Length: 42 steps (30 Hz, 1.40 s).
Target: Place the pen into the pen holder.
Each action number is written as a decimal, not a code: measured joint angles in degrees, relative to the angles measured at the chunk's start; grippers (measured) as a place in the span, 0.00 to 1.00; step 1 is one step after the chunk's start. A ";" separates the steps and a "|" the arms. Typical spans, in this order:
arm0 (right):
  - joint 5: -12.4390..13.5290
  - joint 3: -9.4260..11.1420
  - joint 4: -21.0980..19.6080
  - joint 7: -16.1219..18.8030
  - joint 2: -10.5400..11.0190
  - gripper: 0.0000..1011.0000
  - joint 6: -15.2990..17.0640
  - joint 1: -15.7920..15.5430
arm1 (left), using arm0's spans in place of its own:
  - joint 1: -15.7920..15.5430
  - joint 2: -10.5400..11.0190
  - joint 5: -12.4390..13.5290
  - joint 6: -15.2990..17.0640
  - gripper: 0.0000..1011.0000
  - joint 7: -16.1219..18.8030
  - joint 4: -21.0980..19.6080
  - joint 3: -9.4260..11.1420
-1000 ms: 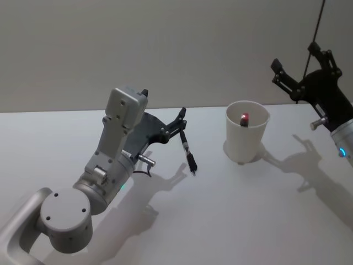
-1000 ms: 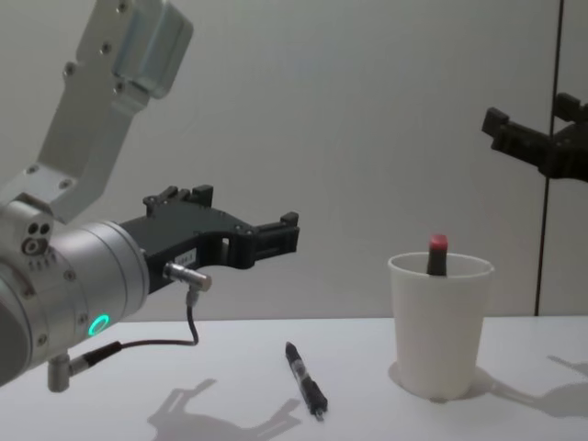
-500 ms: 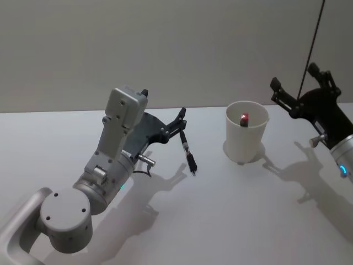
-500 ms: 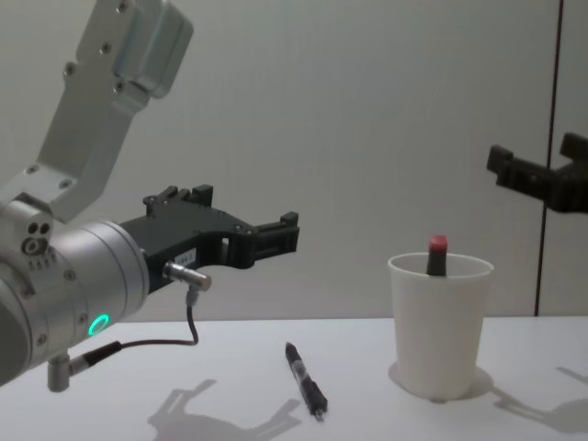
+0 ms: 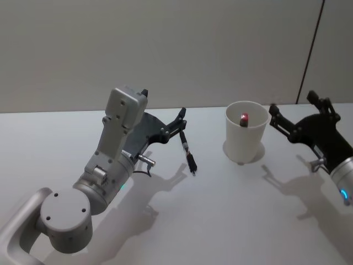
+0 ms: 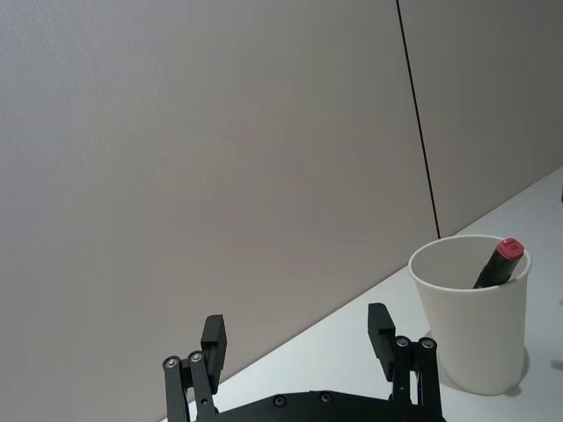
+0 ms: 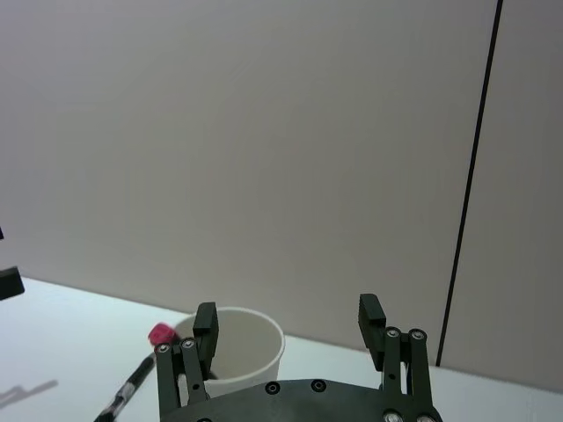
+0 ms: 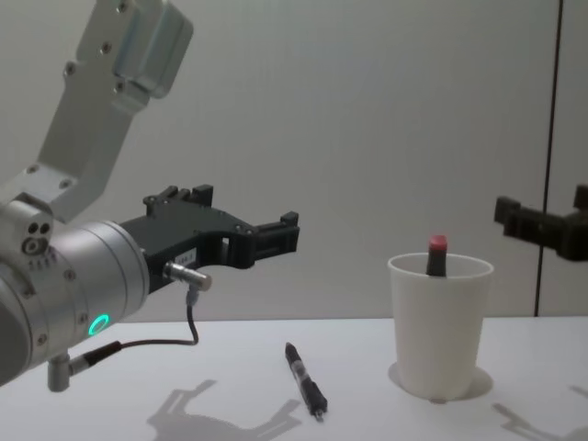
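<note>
Head view first: any sign of the pen (image 5: 187, 152)?

Yes, lying flat on the white bench (image 5: 220, 221), black, touching neither cup nor gripper. Placed between the left gripper (image 5: 163, 104) and the pen holder (image 5: 246, 132), nearer the left gripper, just past its front tip.

And from the chest view?

Same pen (image 8: 305, 381) low on the bench, down below the left gripper (image 8: 243, 216) and off to the left of the pen holder (image 8: 441, 326). Not in the cup yet.

Anything inside the holder?

One red-capped marker (image 5: 244, 117), leaning against the inner wall. From the chest view, that marker (image 8: 436, 254) with its cap poking just above the rolled rim.

Jaws on the left?

Spread wide, gripping nothing. Plain enough in the left wrist view, looking past the left gripper (image 6: 296, 325) toward the pen holder (image 6: 475, 325) and the marker (image 6: 501, 261). Hovering above the bench, clear of the pen.

And the right side?

Right gripper (image 5: 293, 105) just to the right of the pen holder, close to the rim but apart from it. Jaws spread there as well, empty. Confirmed by the right wrist view, looking over the right gripper (image 7: 288, 313) at the pen holder (image 7: 251, 347), the marker (image 7: 161, 334) and the pen (image 7: 132, 387) on the bench beyond. In the chest view, right gripper (image 8: 544, 209) a little higher than the rim, at the picture's right edge.
</note>
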 joint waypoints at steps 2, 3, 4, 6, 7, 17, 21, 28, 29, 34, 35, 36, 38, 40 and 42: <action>-0.04 -0.20 -1.54 -1.11 0.33 0.99 1.52 -1.16 | 0.00 0.00 0.00 0.00 0.99 0.00 0.00 0.00; -0.05 -0.28 -2.08 -1.51 0.44 0.99 2.06 -1.56 | 0.00 0.00 0.00 0.00 0.99 0.00 0.00 0.00; -0.06 -0.35 -2.63 -1.86 0.57 0.99 2.57 -1.99 | 0.00 0.00 0.00 0.00 0.99 0.00 0.00 0.00; -0.10 -0.53 -4.06 -2.83 0.89 0.99 3.96 -3.06 | 0.00 0.00 0.00 0.00 0.99 0.00 0.00 0.00; -0.11 -0.58 -4.44 -3.14 0.99 0.99 4.40 -3.37 | 0.00 0.00 0.00 0.00 0.99 0.00 0.00 0.00; -0.17 -0.90 -6.74 -4.83 1.51 0.99 6.72 -5.12 | 0.00 -0.01 0.00 0.00 0.99 0.00 0.00 0.00; -0.17 -0.90 -6.76 -4.84 1.50 0.99 6.72 -5.13 | 0.00 0.00 0.00 0.00 0.99 0.00 0.00 0.00; -0.17 -0.89 -6.78 -4.84 1.48 0.99 6.73 -5.14 | 0.00 0.00 0.00 0.00 0.99 0.00 0.00 0.00; -0.17 -0.89 -6.78 -4.84 1.48 0.99 6.73 -5.14 | 0.00 0.00 0.00 0.00 0.99 0.00 0.00 0.00; -0.17 -0.87 -6.78 -4.83 1.48 0.99 6.72 -5.14 | -0.02 0.01 -0.06 0.17 0.99 -0.41 0.00 -0.07; -0.17 -0.86 -6.78 -4.83 1.48 0.99 6.72 -5.14 | -0.05 0.05 -0.23 0.32 0.99 -0.83 0.00 -0.14; -0.16 -0.86 -6.78 -4.83 1.48 0.99 6.72 -5.14 | -0.06 0.08 -0.29 0.37 0.99 -0.97 0.00 -0.19; -0.17 -0.86 -6.78 -4.83 1.48 0.99 6.71 -5.14 | -0.08 0.18 -0.56 0.62 0.99 -1.54 0.00 -0.29; -0.17 -0.86 -6.78 -4.83 1.48 0.99 6.71 -5.13 | -0.09 0.41 -1.05 1.02 0.99 -2.32 -0.10 -0.50; -0.17 -0.86 -6.78 -4.83 1.48 0.99 6.71 -5.14 | -0.07 0.69 -1.54 1.41 0.99 -3.06 -0.32 -0.72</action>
